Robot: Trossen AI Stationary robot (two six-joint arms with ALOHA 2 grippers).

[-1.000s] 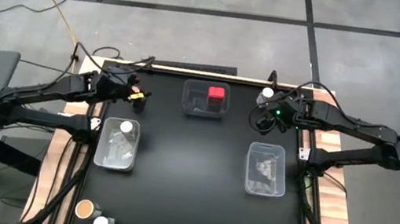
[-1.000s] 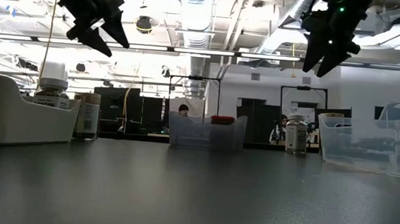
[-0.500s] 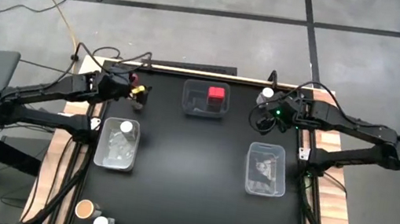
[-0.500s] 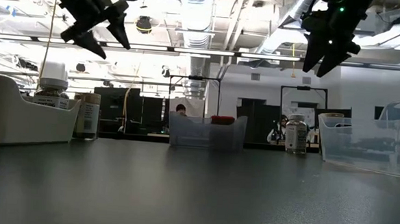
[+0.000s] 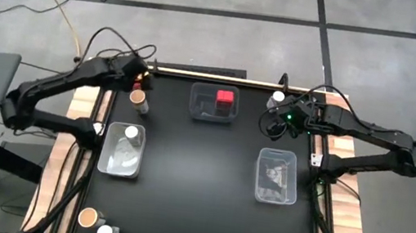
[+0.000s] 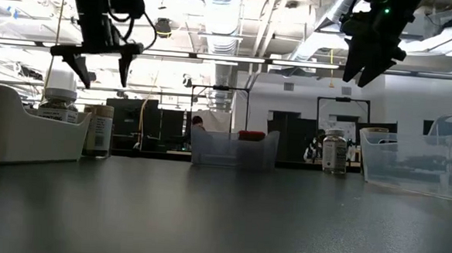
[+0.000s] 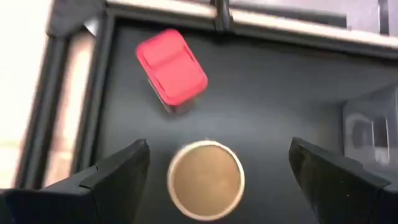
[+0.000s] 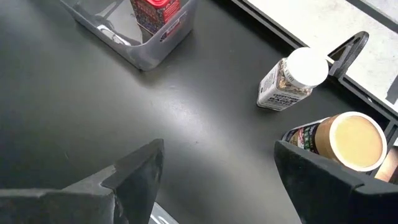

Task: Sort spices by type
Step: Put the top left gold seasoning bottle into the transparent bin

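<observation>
Red jar [image 5: 225, 97] sits in the far bin [image 5: 211, 114] and a white-capped jar [image 5: 132, 132] in the left bin [image 5: 119, 168], so sorting has barely begun. The rest stand loose at the table's corners. The left gripper [image 7: 217, 163] hangs wide open, empty, above a tan-lidded jar [image 7: 206, 180]; the right gripper [image 8: 217, 168] hovers open, holding nothing.
</observation>
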